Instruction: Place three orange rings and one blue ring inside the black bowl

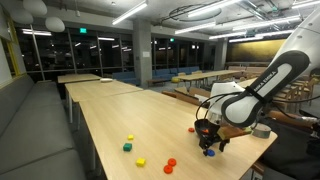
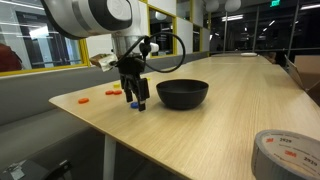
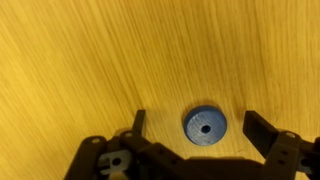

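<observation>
Wrist view: the jaws are spread wide. One finger [image 3: 138, 122] stands left of the blue ring [image 3: 204, 126] and the other stands right of it, both clear of its edge. The gripper [image 3: 198, 122] holds nothing. The ring lies flat on the wooden table [image 3: 80, 60], between the jaws.

Exterior view, left to right: orange rings [image 2: 112, 92] lie flat near the table edge; their count cannot be confirmed. Next, the gripper [image 2: 135, 97] points straight down with its fingertips close to the table surface, and the blue ring [image 2: 138, 105] lies at their foot. The black bowl [image 2: 183, 93] stands just beside it on the right, not touching; its contents cannot be made out. A tape roll [image 2: 290, 155] sits at the lower right.

The arm [image 2: 95, 15] descends from the upper left, with its wrist vertical.
</observation>
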Motion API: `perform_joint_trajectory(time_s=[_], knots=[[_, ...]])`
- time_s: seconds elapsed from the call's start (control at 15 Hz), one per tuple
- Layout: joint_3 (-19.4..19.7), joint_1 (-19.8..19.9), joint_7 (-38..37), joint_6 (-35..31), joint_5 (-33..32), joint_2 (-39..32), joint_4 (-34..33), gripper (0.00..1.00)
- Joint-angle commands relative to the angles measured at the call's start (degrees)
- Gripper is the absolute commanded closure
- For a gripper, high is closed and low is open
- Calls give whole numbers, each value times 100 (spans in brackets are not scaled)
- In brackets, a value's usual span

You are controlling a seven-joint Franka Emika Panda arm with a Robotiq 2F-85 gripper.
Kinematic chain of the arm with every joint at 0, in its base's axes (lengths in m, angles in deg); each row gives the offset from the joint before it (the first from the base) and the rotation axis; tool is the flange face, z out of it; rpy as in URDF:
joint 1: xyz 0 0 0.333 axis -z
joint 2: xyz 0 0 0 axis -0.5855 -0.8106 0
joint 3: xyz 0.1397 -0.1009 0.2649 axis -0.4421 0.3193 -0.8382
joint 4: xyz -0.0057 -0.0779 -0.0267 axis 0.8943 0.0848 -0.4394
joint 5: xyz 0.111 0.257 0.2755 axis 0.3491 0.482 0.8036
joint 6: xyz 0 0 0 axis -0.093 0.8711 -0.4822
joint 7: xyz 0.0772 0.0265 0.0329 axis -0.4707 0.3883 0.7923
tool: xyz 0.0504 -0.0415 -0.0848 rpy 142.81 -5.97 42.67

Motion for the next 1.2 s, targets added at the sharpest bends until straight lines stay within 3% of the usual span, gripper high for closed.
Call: perform_joint_trajectory(time_s=[0.0,1.0,1.07,1.13], knots=[[-20,32,-93,4,-63,21,-3,0],[-91,73,-352,-32,-429,19,-27,0],[-89,75,-337,-46,-442,14,-30,25],[-84,73,-317,-53,-440,10,-35,26]])
